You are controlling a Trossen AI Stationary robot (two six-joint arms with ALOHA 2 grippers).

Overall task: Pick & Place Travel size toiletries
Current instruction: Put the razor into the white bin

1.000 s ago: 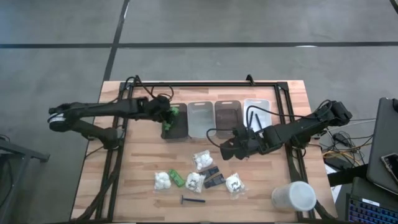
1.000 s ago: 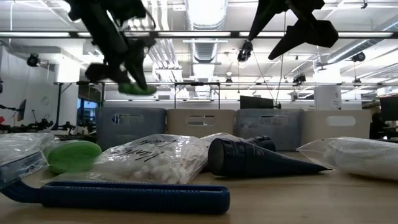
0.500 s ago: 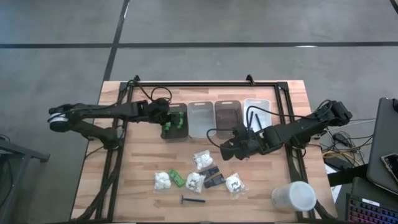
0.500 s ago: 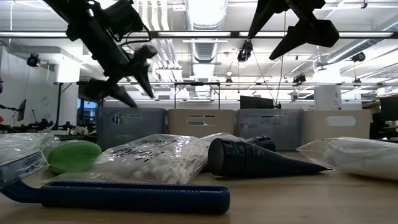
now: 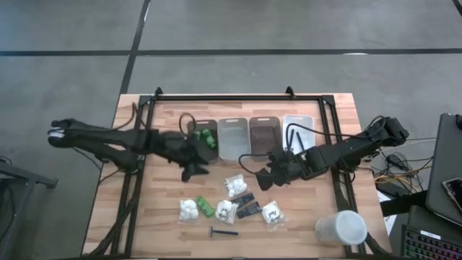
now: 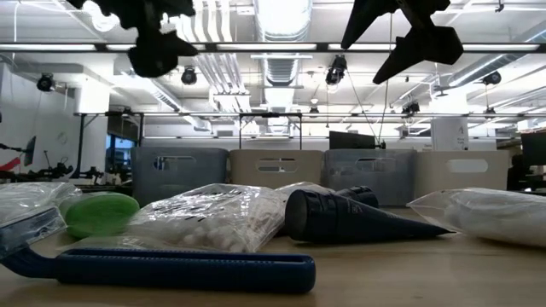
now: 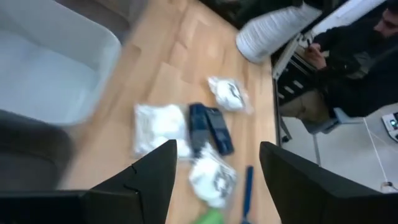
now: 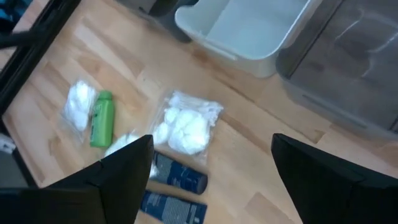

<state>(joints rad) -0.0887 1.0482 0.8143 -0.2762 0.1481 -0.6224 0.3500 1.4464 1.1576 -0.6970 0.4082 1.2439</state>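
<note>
Loose toiletries lie on the table's near half: a green bottle (image 5: 204, 208) (image 8: 102, 118), puff packets (image 5: 234, 185) (image 8: 186, 127), black flat packets (image 5: 247, 204) (image 7: 210, 129) and a dark razor (image 5: 224, 232) (image 6: 171, 266). More green bottles (image 5: 208, 139) lie in the leftmost dark bin (image 5: 195, 128). My left gripper (image 5: 195, 170) (image 7: 217, 146) hovers open over the bare table in front of that bin. My right gripper (image 5: 266, 175) (image 8: 212, 140) hangs open just right of the uppermost puff packet, touching nothing.
Four bins stand in a row at the far side: dark (image 5: 195, 128), clear (image 5: 232, 137), dark (image 5: 263, 136), white (image 5: 298, 128). A large white cup (image 5: 341, 228) lies near the right near corner. A black frame borders the table. A seated person (image 7: 348, 56) shows beyond the table.
My left gripper opened above the leftmost bin and let go of a green bottle, which now lies in that bin. The gripper then drew back toward the table's near edge and now hangs over the table in front of the bin.
</note>
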